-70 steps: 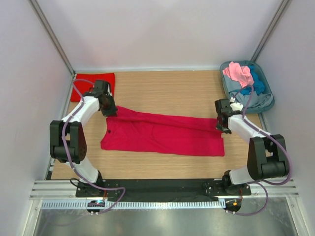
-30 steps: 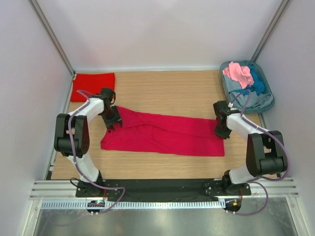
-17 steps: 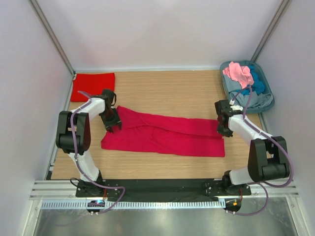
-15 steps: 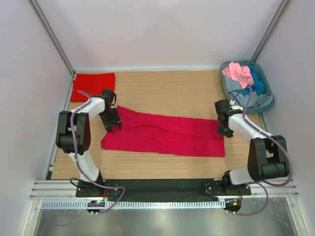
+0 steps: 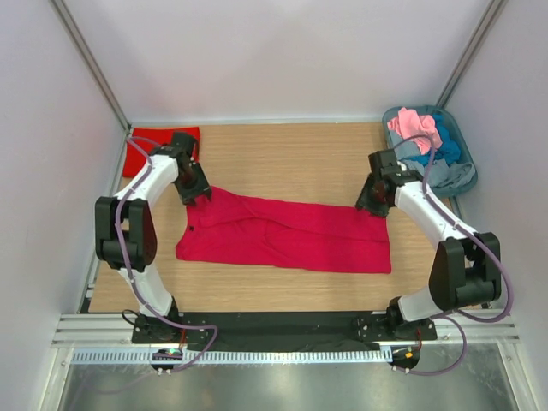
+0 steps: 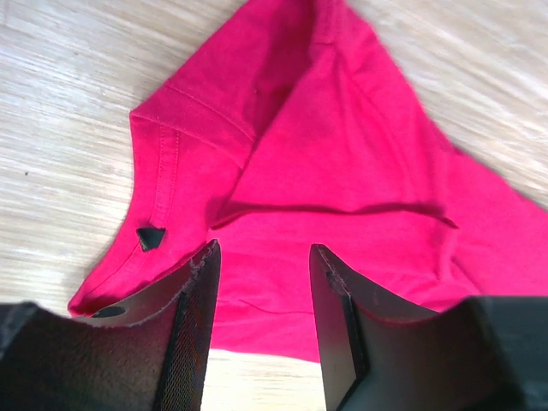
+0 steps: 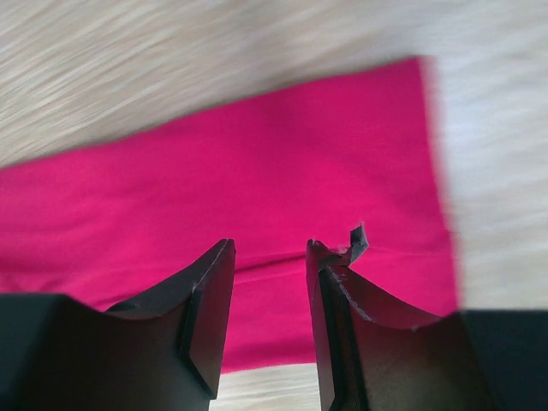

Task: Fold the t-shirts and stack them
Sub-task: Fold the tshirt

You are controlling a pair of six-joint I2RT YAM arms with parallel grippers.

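My folded scarlet t-shirt (image 5: 134, 163) lies in the far left corner, the base of the stack. My left gripper (image 5: 195, 187) has just let go of the crimson t-shirt (image 5: 282, 235), jaws parted and empty above its collar end. That shirt lies long and narrow across the middle of the table, its far edge folded in. My right gripper (image 5: 372, 202) has lifted off, spread and empty. I judge the lengthwise fold done and the crosswise fold next. The other t-shirts (image 5: 418, 130) wait in the tub (image 5: 469, 158) at the far right corner.
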